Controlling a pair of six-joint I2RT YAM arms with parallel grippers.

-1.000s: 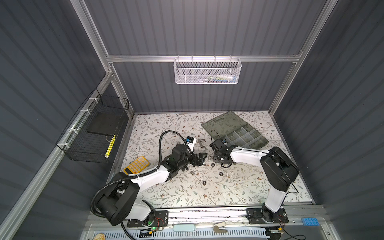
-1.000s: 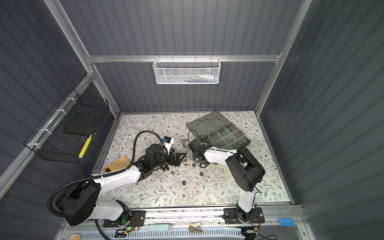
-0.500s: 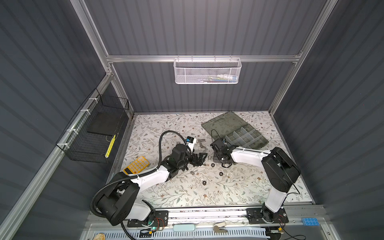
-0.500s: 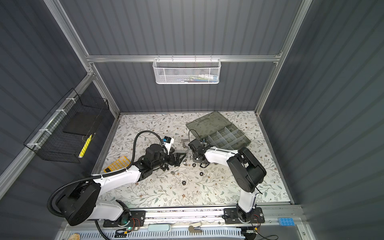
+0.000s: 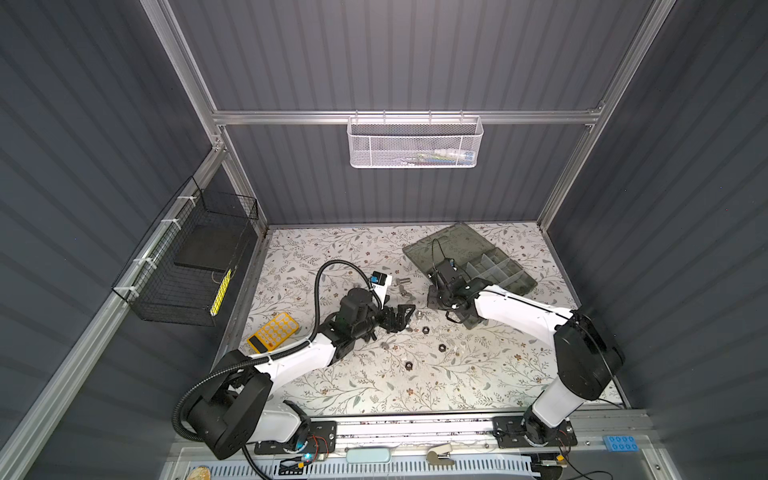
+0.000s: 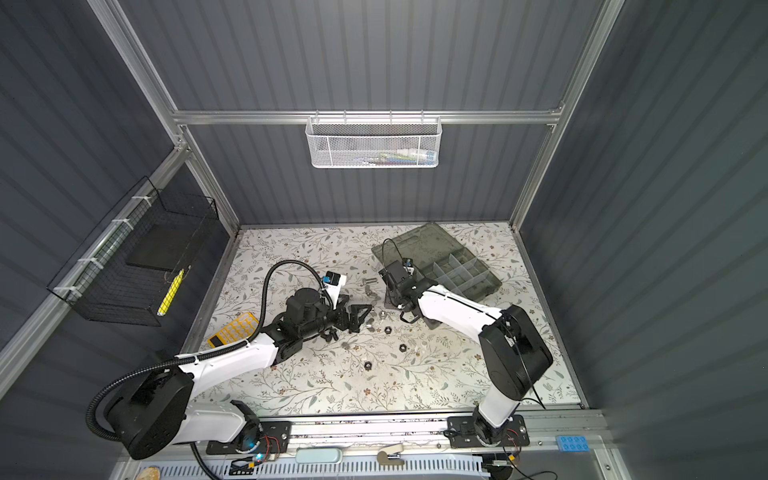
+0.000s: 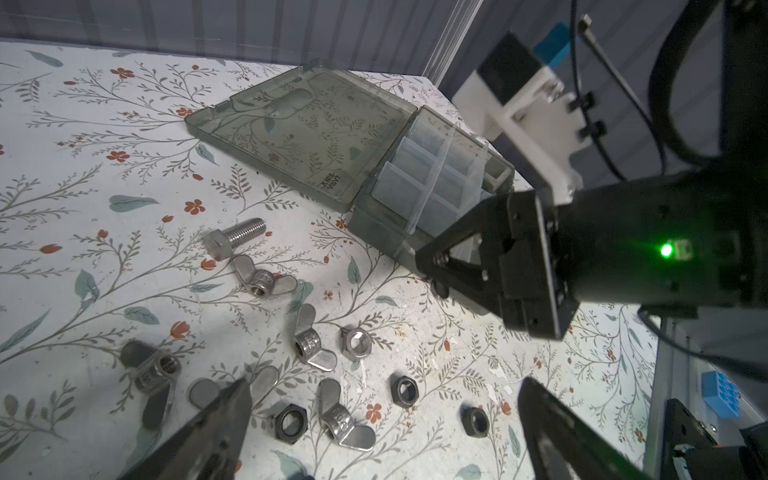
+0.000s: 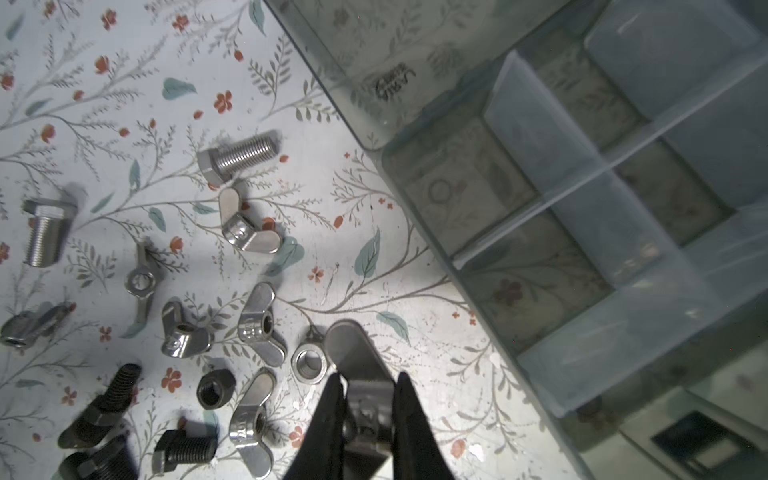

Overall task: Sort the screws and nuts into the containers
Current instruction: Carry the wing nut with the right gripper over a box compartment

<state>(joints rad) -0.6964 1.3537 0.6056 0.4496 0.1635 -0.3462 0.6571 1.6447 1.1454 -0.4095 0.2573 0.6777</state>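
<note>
We see two robot arms working low over a floral tabletop point(image 5: 374, 382) scattered with loose fasteners. The right gripper point(image 8: 370, 386) has its jaws pinched narrow on a silver wing nut point(image 8: 349, 349). It is clamped across the threaded middle, so one wing pokes out ahead of the fingertips. We judge that this grip keeps the flat wings from twisting loose on the way to a compartment. The gripper sits just beside the open organizer case point(image 8: 461, 224), whose pale dividers point(image 8: 548, 137) split it into compartments. Those we can see into look empty, though a faint ring in one may be a moulding or a washer; we cannot tell which.

The left gripper point(image 7: 384, 388) hovers with jaws spread wide over the pile, holding nothing, probably lined up for its own pick.

The other task pieces lie on the tabletop between the two grippers: silver hex bolts point(image 8: 239, 158), black bolts point(image 8: 99, 411), hex nuts point(image 8: 307, 363) and more wing nuts point(image 8: 245, 228).

Only the right wrist view shows the held wing nut and the black bolts. The left wrist view hides that grip behind the right gripper's body, but shows the case's lid point(image 7: 307, 120) lying flat and open. In both top views the fasteners are mere specks, yet there we get the whole layout
</note>
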